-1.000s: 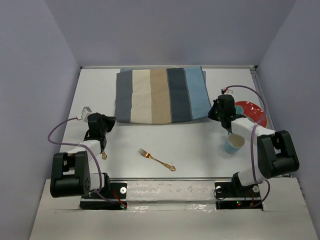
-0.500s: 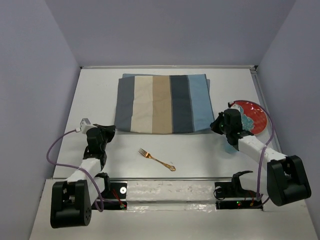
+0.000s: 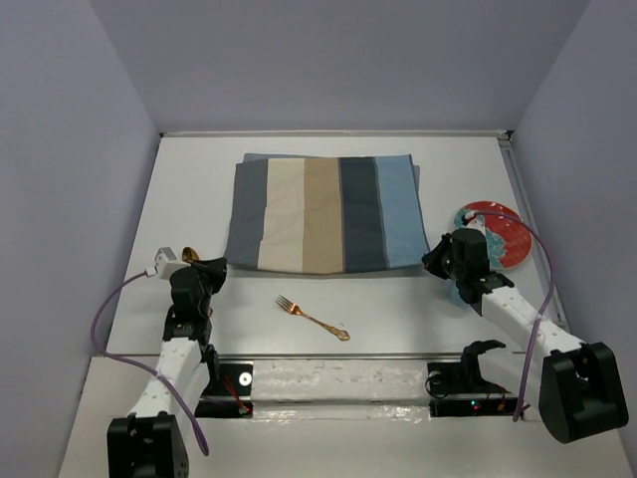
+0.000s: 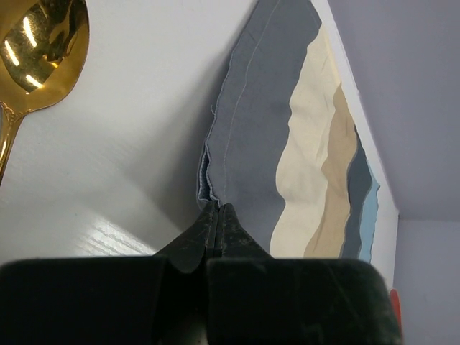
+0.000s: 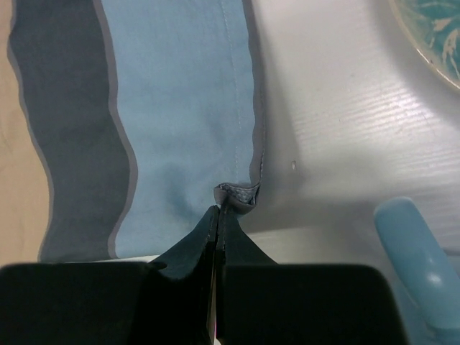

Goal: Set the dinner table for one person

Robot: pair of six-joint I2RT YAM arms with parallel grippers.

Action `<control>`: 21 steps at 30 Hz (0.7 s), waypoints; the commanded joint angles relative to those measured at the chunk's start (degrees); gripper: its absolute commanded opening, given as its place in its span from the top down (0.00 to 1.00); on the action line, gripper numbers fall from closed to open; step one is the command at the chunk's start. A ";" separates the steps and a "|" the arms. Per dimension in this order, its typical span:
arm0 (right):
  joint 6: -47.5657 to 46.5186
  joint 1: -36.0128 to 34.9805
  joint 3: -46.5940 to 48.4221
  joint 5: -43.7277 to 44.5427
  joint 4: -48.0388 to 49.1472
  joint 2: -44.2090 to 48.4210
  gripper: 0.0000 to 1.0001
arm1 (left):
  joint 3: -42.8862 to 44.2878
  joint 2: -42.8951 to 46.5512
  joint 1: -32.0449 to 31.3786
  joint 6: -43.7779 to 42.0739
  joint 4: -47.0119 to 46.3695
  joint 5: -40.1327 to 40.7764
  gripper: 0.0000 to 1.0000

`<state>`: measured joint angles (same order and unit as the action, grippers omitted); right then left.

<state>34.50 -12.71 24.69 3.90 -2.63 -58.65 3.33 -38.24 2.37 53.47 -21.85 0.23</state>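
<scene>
white dinner table [image 3: 398, 299], lavender walls on three sides. left gripper [image 4: 218, 208] pinches the near-left corner of the striped placemat [image 3: 323, 214]; right gripper [image 5: 218, 210] pinches its near-right corner. gold spoon [image 4: 39, 36] just left, blue cup [image 5: 417, 251] just right, fork [image 3: 312, 318] alone on bare table nearer the bases.

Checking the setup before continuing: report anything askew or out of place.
The placemat isn't flat: the left fingers and right fingers pinch its near corners, the right one crumpled. The fork lies diagonally on the bare table, off the placemat.
</scene>
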 commanded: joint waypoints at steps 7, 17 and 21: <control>-0.83 0.32 0.18 -2.32 -3.87 4.42 0.81 | -4.66 12.04 0.27 1.99 6.10 -1.37 0.99; -4.26 0.32 7.99 -3.46 -8.43 5.12 0.51 | -0.26 19.25 -0.26 -2.13 9.45 -3.39 0.21; -5.76 0.32 12.48 -1.10 -13.34 7.93 0.51 | 5.53 19.87 -1.84 -6.97 10.24 -2.60 0.10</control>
<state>31.40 -12.71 31.07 1.34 -11.60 -54.37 3.60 -19.59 1.89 52.25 -11.35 -1.89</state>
